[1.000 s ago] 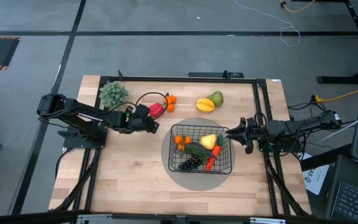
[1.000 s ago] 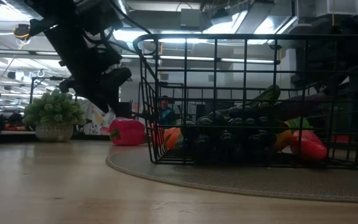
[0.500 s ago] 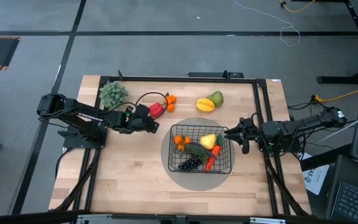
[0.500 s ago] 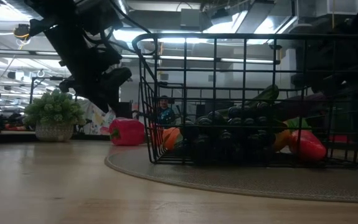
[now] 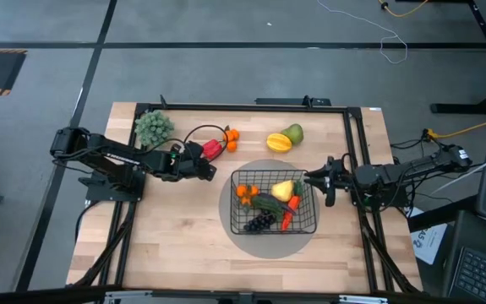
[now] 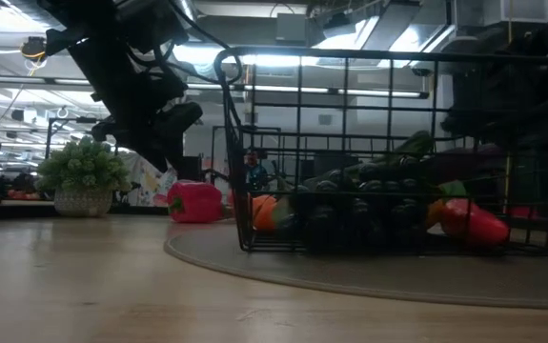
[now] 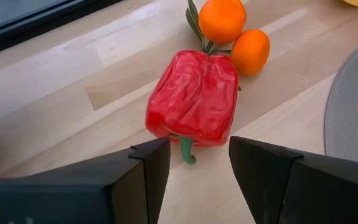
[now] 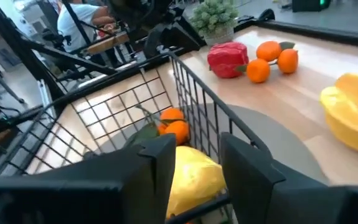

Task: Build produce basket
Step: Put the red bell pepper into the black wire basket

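The black wire basket point(image 5: 274, 170) stands on a grey round disc point(image 5: 272, 243). It holds an orange cluster, a yellow fruit point(image 5: 283, 192), a green cucumber, dark grapes point(image 5: 258, 222) and an orange-red piece. On the table behind it lie the red pepper point(image 5: 213, 149), a second orange cluster point(image 5: 231, 135), a yellow fruit point(image 5: 278, 142) and a green fruit point(image 5: 294, 133). My left gripper point(image 5: 211, 171) is open just short of the red pepper point(image 7: 194, 99), whose green stem points into the gap. My right gripper point(image 5: 308, 179) is open at the basket's right rim. My right gripper point(image 8: 197, 168) reaches in level from the table's right, over the basket's right rim near its far corner. A rim wire point(image 8: 211, 199) runs across the gap between the fingers. Whether the fingers touch the wire, I cannot tell. The basket stands on the disc.
A small potted plant point(image 5: 153, 128) stands at the table's far left corner. Metal frame rails run along the far, left and right sides. Bare wood lies in front of the disc point(image 6: 350, 276) and to its left. A person shows in the room beyond.
My right gripper has moved a little lower, in over the basket's right rim. In the low view the basket and its disc have shifted slightly toward the table's right.
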{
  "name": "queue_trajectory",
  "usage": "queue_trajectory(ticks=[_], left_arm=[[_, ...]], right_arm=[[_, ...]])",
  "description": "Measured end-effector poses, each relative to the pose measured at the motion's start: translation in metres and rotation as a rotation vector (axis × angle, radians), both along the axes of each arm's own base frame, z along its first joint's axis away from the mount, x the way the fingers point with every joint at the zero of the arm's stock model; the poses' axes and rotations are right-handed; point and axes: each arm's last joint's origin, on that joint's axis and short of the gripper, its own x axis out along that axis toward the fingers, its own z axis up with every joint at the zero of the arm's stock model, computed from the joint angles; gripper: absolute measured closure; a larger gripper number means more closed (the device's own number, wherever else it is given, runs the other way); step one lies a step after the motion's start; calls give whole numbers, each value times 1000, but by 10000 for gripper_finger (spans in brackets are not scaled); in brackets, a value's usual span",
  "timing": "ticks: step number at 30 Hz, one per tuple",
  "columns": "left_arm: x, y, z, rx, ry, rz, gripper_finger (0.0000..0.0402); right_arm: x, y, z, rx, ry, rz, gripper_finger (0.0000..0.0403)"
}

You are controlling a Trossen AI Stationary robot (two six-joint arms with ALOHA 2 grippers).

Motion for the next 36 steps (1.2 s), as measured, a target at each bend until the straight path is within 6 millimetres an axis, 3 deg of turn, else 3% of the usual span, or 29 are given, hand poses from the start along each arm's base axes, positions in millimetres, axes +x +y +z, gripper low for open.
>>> queue_trajectory(ticks=[9, 15, 18, 22, 26, 36], left_arm=[[-1, -1, 2, 6, 38, -47, 248], [-17, -2, 27, -46, -15, -41, 248], [-25, -5, 33, -191, -72, -45, 248], [-33, -9, 26, -361, -13, -21, 248], [-37, -9, 15, -309, 116, 15, 248], [-12, 7, 3, -263, 92, -59, 248]], right_arm=[[2, 1, 27, -48, -242, 45, 272], [2, -1, 52, -40, -317, -39, 272], [1, -3, 56, -67, -318, -108, 272], [1, -3, 55, -79, -308, -131, 272], [1, -3, 53, -82, -284, -120, 272], [2, -3, 51, -40, -275, -113, 272]])
